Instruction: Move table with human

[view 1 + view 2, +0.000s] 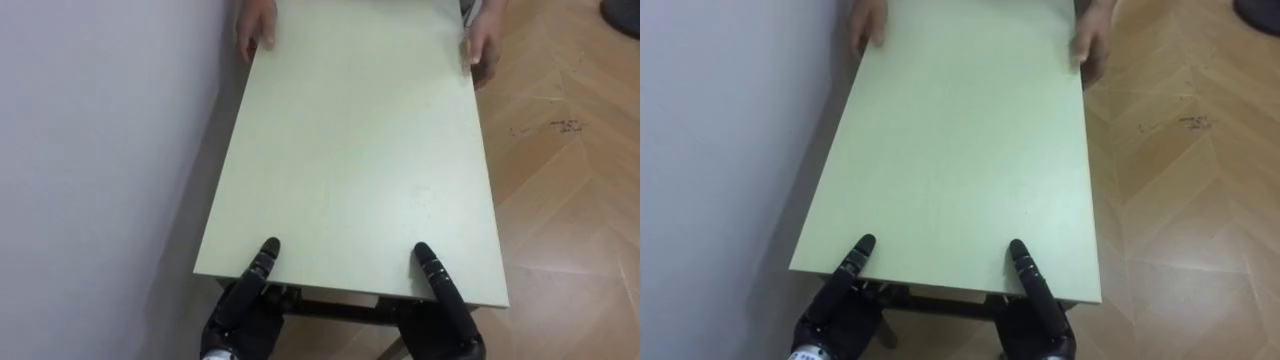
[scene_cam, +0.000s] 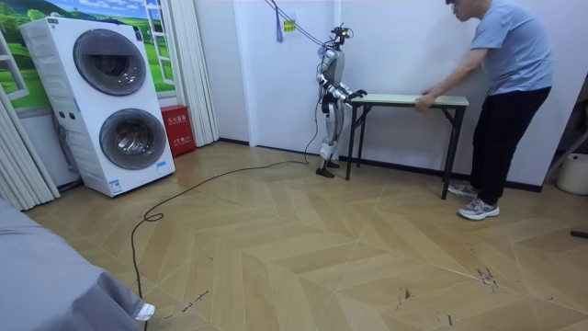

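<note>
— Where is the table?

— The table (image 1: 350, 150) has a pale green top and runs lengthwise away from the robot. One long side lies close along the white wall (image 1: 90, 150), and the other is over the wooden floor (image 1: 565, 200). In the room view the table (image 2: 404, 98) is on dark legs, and the robot stands upright at the end toward the room view's left.

— And the robot's hands?

— Both are at the table's near edge. The left hand (image 1: 240, 305) is by the near corner on the wall side. A dark part of it reaches up over the edge onto the top, and the rest hangs below the edge. The right hand (image 1: 447, 300) sits the same way near the other near corner. Most of each hand is hidden under the top, and each one clasps the edge.

— Who has the far end?

— A person (image 2: 507, 64) stands there, leaning forward over the table with arms stretched out. The person's wall-side hand (image 1: 255, 25) holds the long edge just short of the far corner next to the wall. The person's floor-side hand (image 1: 483, 45) holds the long edge just short of the far corner on the floor side.

— Anything else around the table?

— Two stacked white washing machines (image 2: 115, 101) stand well apart from the table, toward the room view's left
</note>
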